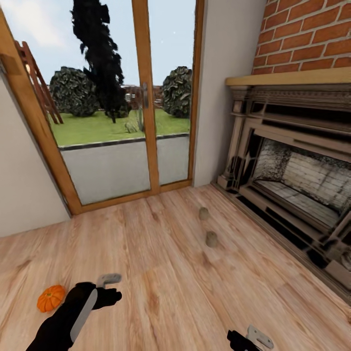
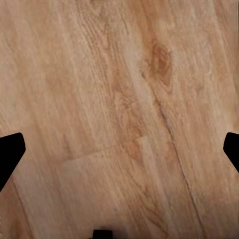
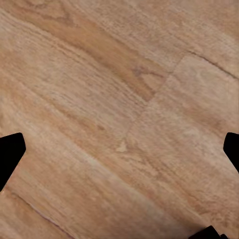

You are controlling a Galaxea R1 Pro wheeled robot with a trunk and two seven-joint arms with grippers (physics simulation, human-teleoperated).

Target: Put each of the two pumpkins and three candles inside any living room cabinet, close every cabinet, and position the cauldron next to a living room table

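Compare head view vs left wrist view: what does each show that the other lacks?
Head view: an orange pumpkin on the floor beside the left arm, two small candles standing apart near the fireplace, the glass patio door and the brick wall. Left wrist view: a close look at the wood grain between the spread fingertips, nothing held. Both: the wooden plank floor and the left gripper, open.
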